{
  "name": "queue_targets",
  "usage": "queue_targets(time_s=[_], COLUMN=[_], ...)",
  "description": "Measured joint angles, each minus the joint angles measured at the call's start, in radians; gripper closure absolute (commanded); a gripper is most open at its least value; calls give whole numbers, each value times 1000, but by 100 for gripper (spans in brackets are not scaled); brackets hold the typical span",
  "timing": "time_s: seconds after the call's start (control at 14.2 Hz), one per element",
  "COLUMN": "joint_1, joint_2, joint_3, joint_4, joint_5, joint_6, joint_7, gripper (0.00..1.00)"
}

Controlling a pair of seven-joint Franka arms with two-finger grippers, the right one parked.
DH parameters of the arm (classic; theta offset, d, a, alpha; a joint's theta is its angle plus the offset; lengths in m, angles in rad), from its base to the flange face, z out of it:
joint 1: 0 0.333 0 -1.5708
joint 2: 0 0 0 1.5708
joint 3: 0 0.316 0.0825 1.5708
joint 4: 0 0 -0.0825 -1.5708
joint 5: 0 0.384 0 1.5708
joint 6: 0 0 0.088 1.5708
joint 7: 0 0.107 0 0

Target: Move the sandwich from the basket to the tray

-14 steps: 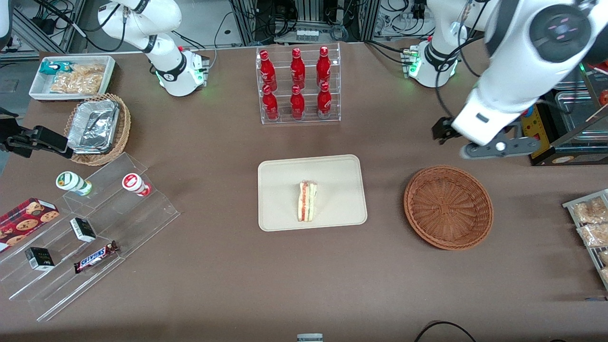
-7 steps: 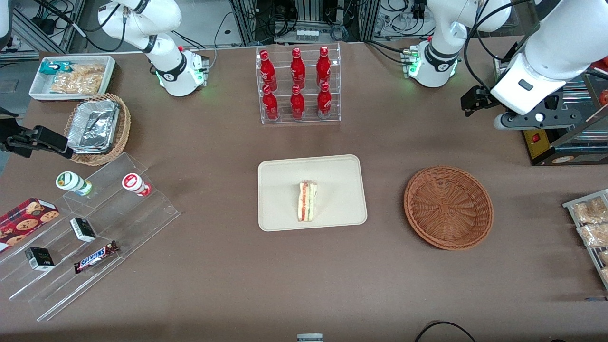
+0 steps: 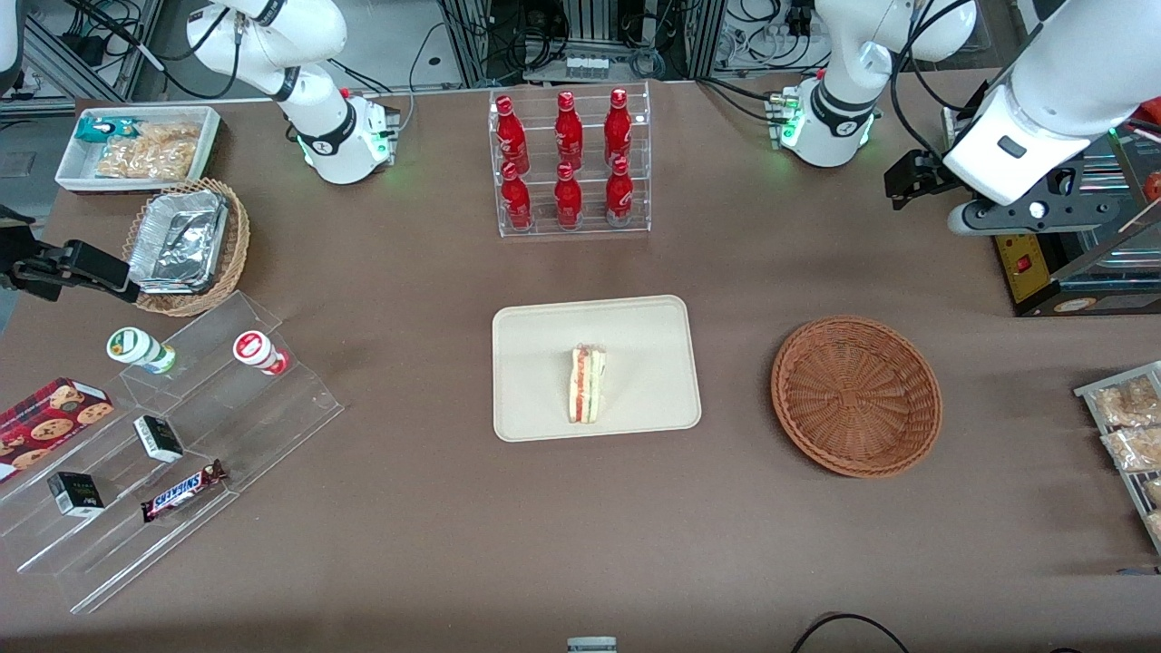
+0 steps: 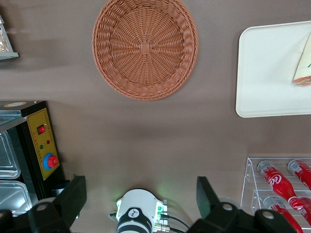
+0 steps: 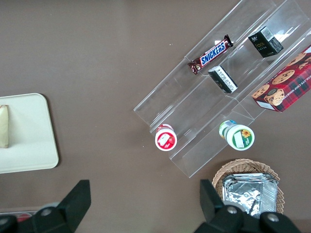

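The sandwich (image 3: 587,383) stands on its edge on the cream tray (image 3: 544,345), with its red and green filling layers showing. The reddish-brown wicker basket (image 3: 855,394) is empty and lies beside the tray, toward the working arm's end. My left gripper (image 3: 910,179) is open and empty. It hangs high above the table, farther from the front camera than the basket and near the arm's base. The left wrist view shows its fingers (image 4: 73,199) wide apart, the basket (image 4: 145,48), the tray (image 4: 267,73) and a corner of the sandwich (image 4: 303,68).
A clear rack of red bottles (image 3: 570,163) stands farther from the camera than the tray. A black and yellow control box (image 3: 1025,263) and bagged snacks (image 3: 1129,417) lie at the working arm's end. A stepped acrylic shelf (image 3: 181,435) and a foil-tray basket (image 3: 186,245) lie toward the parked arm's end.
My left gripper has risen and drawn farther from the front camera and a little toward the working arm's end, then nearly stopped. The sandwich, tray and basket have not moved.
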Motion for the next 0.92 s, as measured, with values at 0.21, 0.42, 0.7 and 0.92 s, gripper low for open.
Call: queue_targets(time_s=[0.21,0.42,0.7,0.92], joint_1=[0,0,116,421], joint_2=[-3,-3,-3,-3], joint_3=[0,0,-104,-420], joint_4=[0,0,-1,-2], joint_5=[0,1,0,1], joint_6=[0,0,-1,-1], joint_7=[0,0,1,2], gripper=[0,0,0,0])
